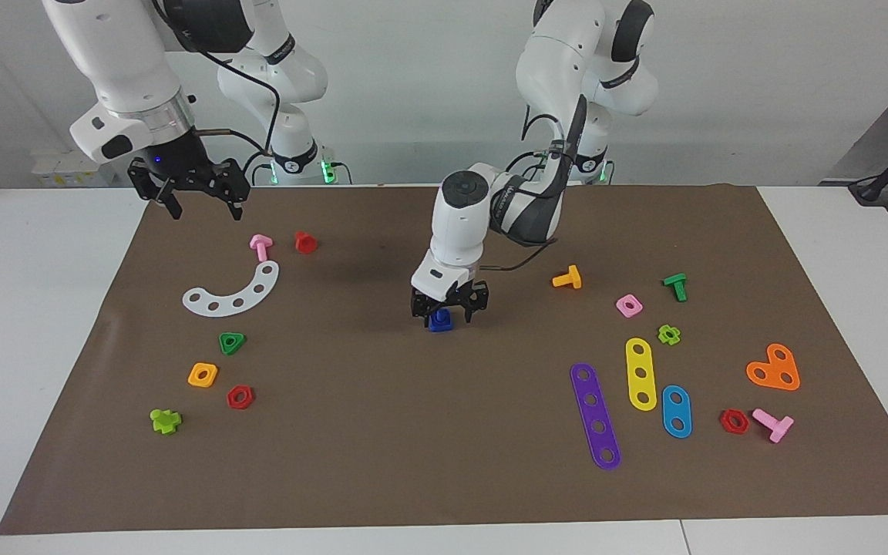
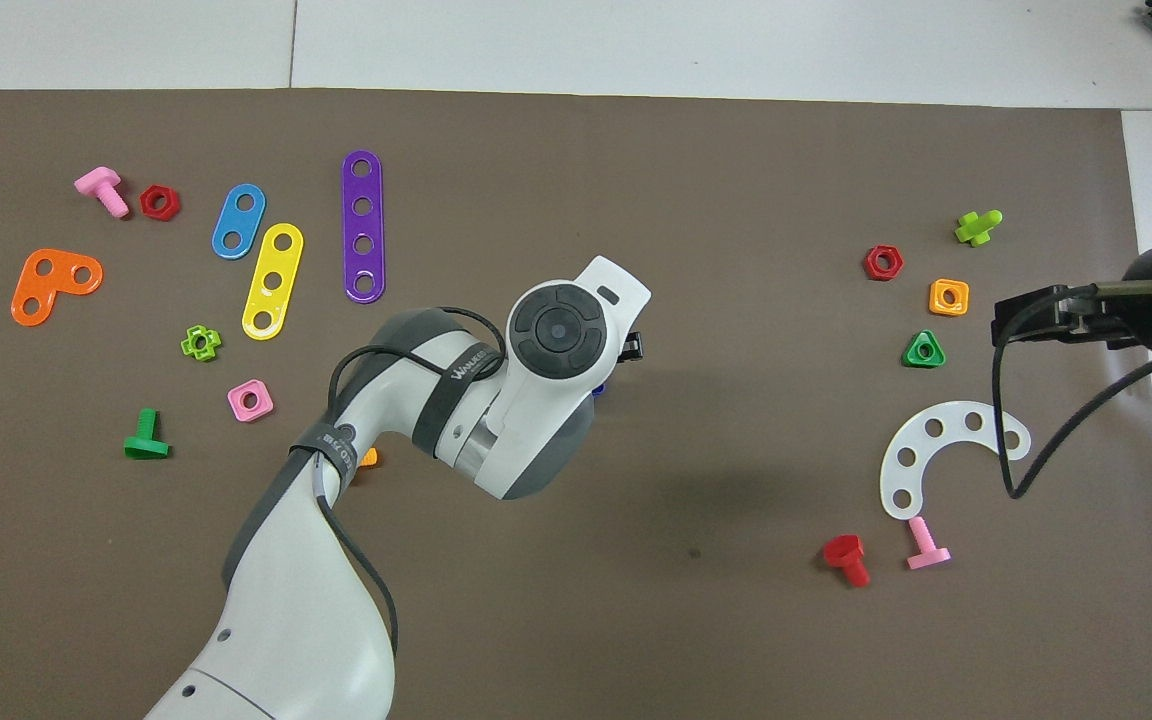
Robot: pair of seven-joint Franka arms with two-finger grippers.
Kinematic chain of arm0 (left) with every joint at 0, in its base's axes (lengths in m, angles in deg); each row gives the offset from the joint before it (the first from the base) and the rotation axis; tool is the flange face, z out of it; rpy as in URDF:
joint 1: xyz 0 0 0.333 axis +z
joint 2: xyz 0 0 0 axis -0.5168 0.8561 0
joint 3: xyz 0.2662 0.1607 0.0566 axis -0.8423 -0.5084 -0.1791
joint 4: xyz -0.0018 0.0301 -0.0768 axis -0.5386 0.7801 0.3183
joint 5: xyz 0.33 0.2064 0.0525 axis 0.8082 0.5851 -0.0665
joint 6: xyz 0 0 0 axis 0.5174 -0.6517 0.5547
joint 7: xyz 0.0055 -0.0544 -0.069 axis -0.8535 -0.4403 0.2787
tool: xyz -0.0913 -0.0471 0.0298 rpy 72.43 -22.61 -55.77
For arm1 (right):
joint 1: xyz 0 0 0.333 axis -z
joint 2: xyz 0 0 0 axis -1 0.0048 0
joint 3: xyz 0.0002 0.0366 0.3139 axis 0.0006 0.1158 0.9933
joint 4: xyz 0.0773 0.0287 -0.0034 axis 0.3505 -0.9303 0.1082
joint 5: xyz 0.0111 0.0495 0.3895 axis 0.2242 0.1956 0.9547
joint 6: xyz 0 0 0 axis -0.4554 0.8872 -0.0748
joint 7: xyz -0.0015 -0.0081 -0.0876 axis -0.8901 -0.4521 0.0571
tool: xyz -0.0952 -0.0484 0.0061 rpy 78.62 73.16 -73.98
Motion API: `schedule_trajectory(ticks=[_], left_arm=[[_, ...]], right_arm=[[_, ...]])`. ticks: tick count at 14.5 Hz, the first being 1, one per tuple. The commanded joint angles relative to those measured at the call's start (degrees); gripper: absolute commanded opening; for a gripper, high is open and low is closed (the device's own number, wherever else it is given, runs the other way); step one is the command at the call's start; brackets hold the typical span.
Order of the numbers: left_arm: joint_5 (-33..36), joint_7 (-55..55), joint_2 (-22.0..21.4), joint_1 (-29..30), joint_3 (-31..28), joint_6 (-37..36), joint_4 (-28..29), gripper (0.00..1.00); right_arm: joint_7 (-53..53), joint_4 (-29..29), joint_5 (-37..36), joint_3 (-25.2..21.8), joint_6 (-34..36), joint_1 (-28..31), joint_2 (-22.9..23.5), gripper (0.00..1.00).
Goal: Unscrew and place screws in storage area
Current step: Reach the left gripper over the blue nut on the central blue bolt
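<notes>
A small blue screw stands on the middle of the brown mat, apparently in a blue square nut. My left gripper is down over it, with its fingers spread on either side of the blue piece. In the overhead view the left arm's wrist covers the gripper, and only a sliver of blue shows. My right gripper hangs open and empty, raised over the middle of the mat's side edge at the right arm's end, and waits.
A white arc plate, a pink bolt, a red bolt and several nuts lie toward the right arm's end. An orange bolt, a green bolt, a pink nut and coloured strips lie toward the left arm's end.
</notes>
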Motion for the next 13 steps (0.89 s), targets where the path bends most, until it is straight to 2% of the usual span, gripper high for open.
schedule_trajectory(ticks=[1,4,9,11,12,13], left_arm=[[0.19,-0.09,-0.78,-1.32,-0.91,3.70,3.53,0.87],[0.19,0.26,-0.78,-1.32,-0.91,3.79,3.97,0.78],[0.37,0.70,-0.87,-1.24,-0.91,3.26,4.06,0.38],[0.28,0.70,-0.95,-1.24,-0.83,2.57,3.97,0.11],[0.28,0.70,-0.95,-1.15,-0.91,1.69,3.54,0.04],[0.28,0.62,-0.87,-0.97,-0.91,0.90,2.58,0.04]], right_arm=[[-1.84,0.01,1.28,0.09,0.90,0.43,-0.48,1.00],[-1.84,0.10,1.28,0.09,0.90,0.43,-0.57,1.00],[-1.84,0.10,1.28,0.09,0.90,0.43,-0.48,1.00],[-1.84,0.01,1.28,0.09,0.90,0.43,-0.57,1.00],[-1.84,0.10,1.28,0.09,0.90,0.43,-0.57,1.00],[-1.84,0.01,1.28,0.09,0.90,0.43,-0.57,1.00]])
